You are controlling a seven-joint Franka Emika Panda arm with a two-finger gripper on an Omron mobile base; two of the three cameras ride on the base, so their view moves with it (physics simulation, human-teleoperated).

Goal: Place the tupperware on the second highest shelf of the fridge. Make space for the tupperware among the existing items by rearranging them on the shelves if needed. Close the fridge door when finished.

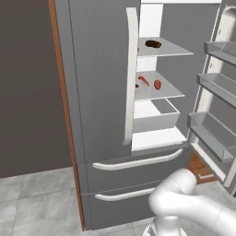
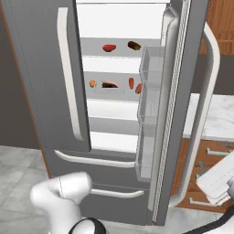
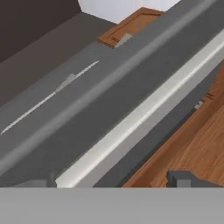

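Observation:
The fridge [image 1: 101, 92] stands with its left door shut and its right door [image 2: 183, 105] swung open. On the second highest shelf [image 1: 163, 92] lie several small lumps: orange [image 2: 93, 83], dark brown [image 2: 109, 84] and red [image 2: 131, 82]. The topmost shelf [image 1: 173, 49] carries a red lump [image 2: 109, 47] and a dark brown lump [image 1: 153, 44]. The tupperware is out of view. My gripper [image 3: 107, 180] is open with nothing between its fingertips [image 3: 183, 178]. It faces the grey outer side of the open door and its pale handle [image 3: 140, 116] from close by.
Grey door bins [image 1: 216, 133] line the inside of the open door. A white drawer [image 1: 156, 117] sits under the shelves. Wooden cabinets [image 2: 201, 173] with a pale counter [image 2: 219, 114] stand right of the door. Grey tiled floor [image 1: 37, 203] lies to the left.

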